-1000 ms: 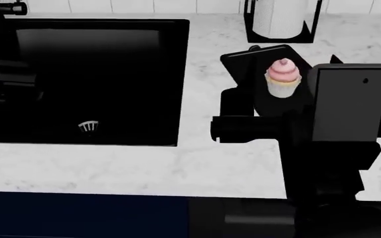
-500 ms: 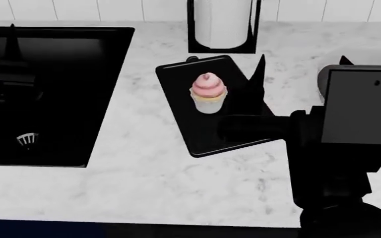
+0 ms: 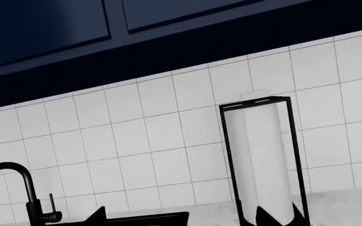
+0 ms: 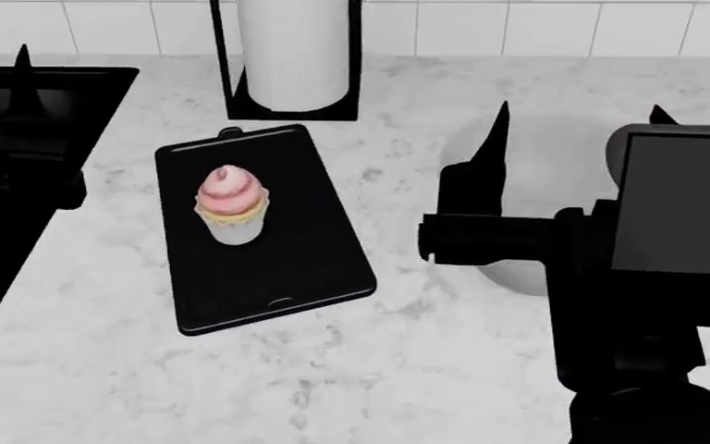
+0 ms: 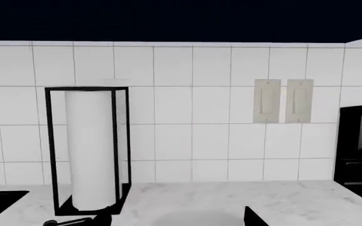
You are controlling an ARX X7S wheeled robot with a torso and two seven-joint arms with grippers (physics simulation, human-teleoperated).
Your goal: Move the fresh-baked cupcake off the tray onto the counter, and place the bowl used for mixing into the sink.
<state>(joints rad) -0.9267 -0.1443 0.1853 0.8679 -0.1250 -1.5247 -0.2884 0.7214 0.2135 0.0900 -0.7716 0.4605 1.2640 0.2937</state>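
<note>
The pink-frosted cupcake [image 4: 232, 207] stands upright on the black tray [image 4: 296, 266], which lies on the white marble counter [image 4: 368, 379]. To its right the white bowl [image 4: 555, 162] sits on the counter, largely covered by my right arm. My right gripper [image 4: 580, 118] hovers open short of the bowl, fingertips wide apart; in the right wrist view this gripper [image 5: 176, 219] holds nothing and the bowl [image 5: 197, 221] is a faint curve below. The black sink [image 4: 4, 231] is at the far left. My left gripper [image 3: 181, 217] is open and empty short of the sink.
A paper-towel roll [image 4: 293, 51] in a black wire holder stands at the back, just behind the tray. The black faucet [image 3: 19, 188] rises beside the sink. White tiled wall with two switch plates [image 5: 283, 101] lies behind; a black appliance [image 5: 361, 150] stands at the right.
The head view has swung rightward: sink, tray and cupcake slid left in frame, and the bowl came into view beyond my right gripper. Both grippers stayed open.
</note>
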